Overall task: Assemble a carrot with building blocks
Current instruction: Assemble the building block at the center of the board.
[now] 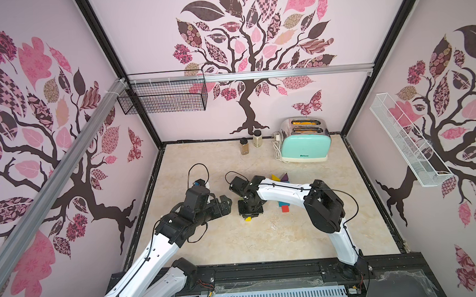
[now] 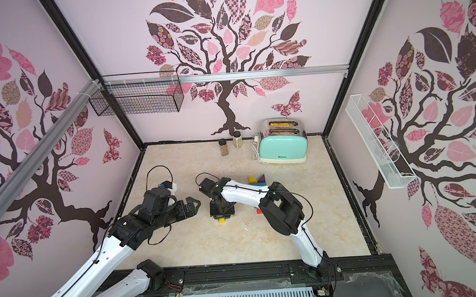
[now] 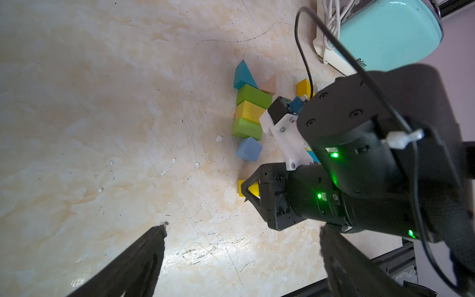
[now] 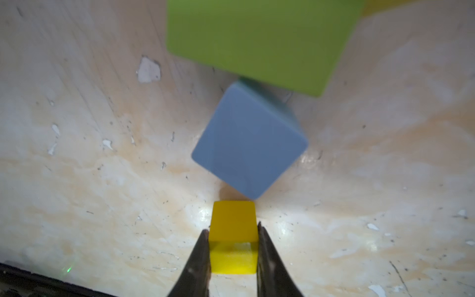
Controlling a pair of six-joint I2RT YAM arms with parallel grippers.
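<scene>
Down near the middle of the marble-look surface (image 1: pixel 236 238), the right gripper (image 4: pixel 232 227) points straight down and is clamped on a small yellow block (image 4: pixel 232 218), with its fingers pressed against two opposite sides. That block sits just beside a corner of a light blue cube (image 4: pixel 248 144), which ends a row: green brick (image 3: pixel 246 128), yellow brick (image 3: pixel 249 110), second green brick (image 3: pixel 253 96), then a teal wedge (image 3: pixel 243 74). Can't tell if the yellow block actually touches the surface or the cube. The left gripper (image 3: pixel 243 227) hangs close by over bare surface, jaws spread wide.
</scene>
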